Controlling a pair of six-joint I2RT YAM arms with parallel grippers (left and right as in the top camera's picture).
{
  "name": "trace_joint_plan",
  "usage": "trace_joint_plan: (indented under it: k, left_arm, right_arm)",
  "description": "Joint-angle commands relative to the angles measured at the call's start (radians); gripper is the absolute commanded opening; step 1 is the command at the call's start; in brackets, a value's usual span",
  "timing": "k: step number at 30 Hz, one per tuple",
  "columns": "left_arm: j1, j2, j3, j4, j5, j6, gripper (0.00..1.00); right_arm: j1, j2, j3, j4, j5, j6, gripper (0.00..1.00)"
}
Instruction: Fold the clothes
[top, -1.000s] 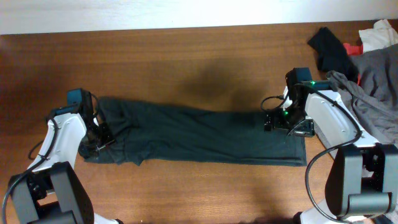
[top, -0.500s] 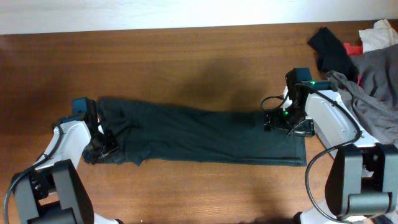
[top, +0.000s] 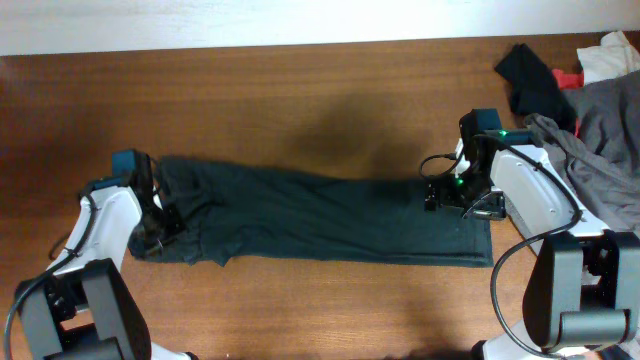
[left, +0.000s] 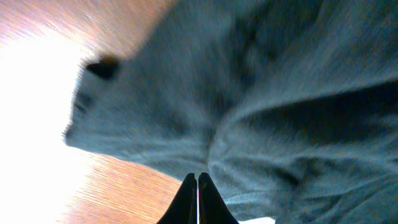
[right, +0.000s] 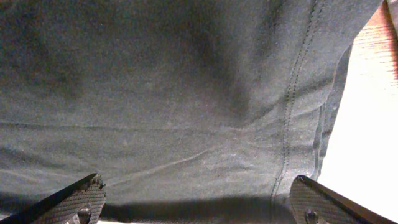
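Observation:
The clothes (top: 320, 215), a dark blackish-green garment, lie stretched in a long band across the wooden table (top: 300, 100). My left gripper (top: 160, 232) sits at the garment's left end, near its front corner. In the left wrist view the jaws (left: 198, 179) are pressed together where a raised fold of the clothes (left: 261, 93) runs into the tips. My right gripper (top: 440, 195) hovers over the garment's right end. Its fingers (right: 74, 199) stand wide apart above the hem seam of the clothes (right: 186, 93), with only flat fabric below the right gripper (right: 196, 186).
A light grey garment (top: 605, 130) is heaped at the right edge behind the right arm. A small black cloth (top: 530, 80), a red scrap (top: 570, 75) and a white piece (top: 610, 55) lie at the back right. Bare wood lies behind and in front of the garment.
My left gripper has closed its jaws at the garment's left end and shifted slightly there. The right arm and the garment's right end have not moved.

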Motion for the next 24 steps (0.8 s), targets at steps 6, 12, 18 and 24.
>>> trace_joint_plan:
  k: [6, 12, 18, 24]
  left_arm:
    - [0.003, 0.007, 0.037, -0.002, -0.081, 0.004, 0.07]
    - [0.005, 0.007, 0.024, -0.008, 0.103, 0.027, 0.41]
    - [0.005, 0.007, -0.02, 0.028, 0.117, 0.031, 0.41]
    - [0.005, 0.007, -0.039, 0.069, 0.117, 0.031, 0.41]
  right_arm:
    - [-0.001, -0.011, 0.008, 0.003, 0.001, -0.003, 0.99]
    - [-0.001, -0.011, 0.008, 0.003, 0.001, -0.003, 0.99]
    - [-0.001, -0.011, 0.008, 0.003, 0.001, -0.003, 0.99]
    - [-0.001, -0.011, 0.008, 0.003, 0.001, -0.003, 0.99]
